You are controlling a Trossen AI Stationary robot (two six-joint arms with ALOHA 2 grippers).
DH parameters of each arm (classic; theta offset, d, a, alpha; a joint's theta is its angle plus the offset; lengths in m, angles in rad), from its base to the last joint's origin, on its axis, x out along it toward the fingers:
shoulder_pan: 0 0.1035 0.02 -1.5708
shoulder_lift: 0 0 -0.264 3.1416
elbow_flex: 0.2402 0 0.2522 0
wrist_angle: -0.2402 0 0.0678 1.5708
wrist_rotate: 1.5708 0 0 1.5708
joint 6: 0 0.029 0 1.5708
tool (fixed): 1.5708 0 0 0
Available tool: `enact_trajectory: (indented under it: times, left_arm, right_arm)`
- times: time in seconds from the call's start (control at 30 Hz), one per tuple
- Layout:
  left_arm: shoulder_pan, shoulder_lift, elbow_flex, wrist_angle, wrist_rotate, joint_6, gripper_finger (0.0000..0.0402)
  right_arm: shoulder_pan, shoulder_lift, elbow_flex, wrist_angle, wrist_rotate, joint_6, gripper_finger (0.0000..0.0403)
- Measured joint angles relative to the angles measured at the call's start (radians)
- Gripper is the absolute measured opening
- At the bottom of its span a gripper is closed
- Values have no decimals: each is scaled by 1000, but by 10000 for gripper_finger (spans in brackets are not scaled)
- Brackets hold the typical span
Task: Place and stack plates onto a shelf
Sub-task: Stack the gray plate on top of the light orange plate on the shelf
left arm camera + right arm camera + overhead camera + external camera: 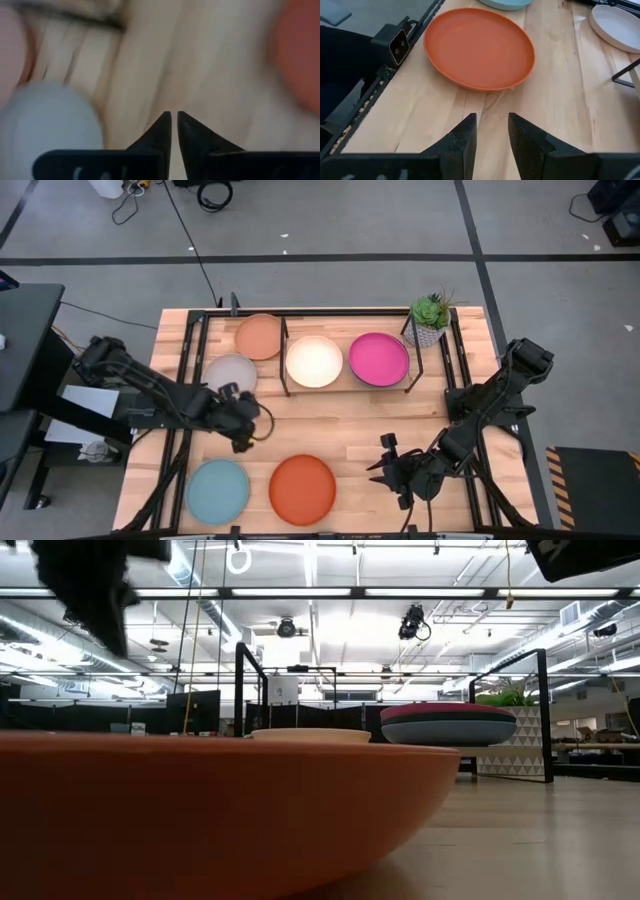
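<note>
On the shelf (348, 386) sit the cream plate (314, 361) and the magenta plate (378, 359). In the low view the magenta plate (447, 711) lies on top of the dark teal plate (450, 732). The peach plate (259, 336) and the grey plate (231, 373) lie left of the shelf. The light aqua plate (218, 491) and the orange plate (302, 489) rest on the table near its near edge. No bright blue plate shows. My left gripper (243, 438) (174, 119) hovers shut between the grey and orange plates. My right gripper (381, 463) (492, 122) is open, right of the orange plate (477, 47).
A potted plant (430, 320) stands at the shelf's far right corner. A black frame (180, 430) edges the table, with a small camera (397, 45) on its near rail beside the orange plate. Bare wood lies between the shelf and the two near plates.
</note>
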Motion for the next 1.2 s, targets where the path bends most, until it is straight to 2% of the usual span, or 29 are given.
enact_trajectory:
  times: [0.17, 0.37, 0.47, 0.7, 0.8, 1.03, 1.2]
  left_arm:
    - [61, -39, -163, 4, 0, -142, 33]
    - [139, -37, -275, 85, 0, -181, 39]
    - [178, -37, -299, 123, 9, -165, 62]
    - [271, -37, -327, 196, 14, -109, 145]
    - [315, -37, -356, 228, 12, -92, 162]
    - [370, -37, -441, 345, 70, -34, 153]
    - [394, -37, -485, 358, 80, -62, 126]
  right_arm:
    - [-1, 0, 0, 0, 0, -2, 119]
    - [-1, 0, 0, 0, -1, -3, 119]
    - [-1, 0, 0, 1, -1, -3, 119]
    - [-1, 0, 0, 3, -1, -3, 119]
    - [-1, 0, 0, 3, -1, -3, 119]
    - [-1, 0, 0, 3, -3, 4, 119]
    - [-1, 0, 0, 3, -9, 4, 119]
